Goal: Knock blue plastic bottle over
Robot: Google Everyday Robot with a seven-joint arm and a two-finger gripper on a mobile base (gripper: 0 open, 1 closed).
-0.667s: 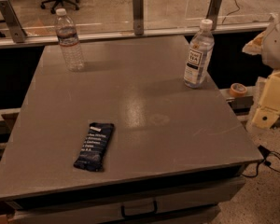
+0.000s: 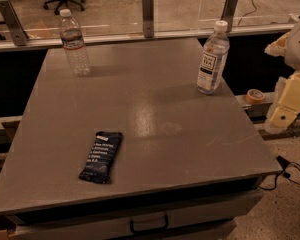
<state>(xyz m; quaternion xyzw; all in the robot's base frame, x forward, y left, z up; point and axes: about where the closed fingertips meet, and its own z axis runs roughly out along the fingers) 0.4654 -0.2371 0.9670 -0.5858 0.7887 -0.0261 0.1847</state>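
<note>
The blue plastic bottle (image 2: 212,59) stands upright near the far right edge of the grey table (image 2: 155,109). It is clear, with a white cap and a white label with a dark blue block. My gripper (image 2: 279,118) is at the end of the cream arm (image 2: 292,96), off the table's right side. It hangs right of and a little nearer than the bottle, well apart from it.
A ribbed clear bottle (image 2: 74,44) stands upright at the far left of the table. A dark blue snack bar (image 2: 101,156) lies near the front left. A tape roll (image 2: 254,95) sits on a ledge to the right. A glass barrier with metal posts (image 2: 148,14) runs behind.
</note>
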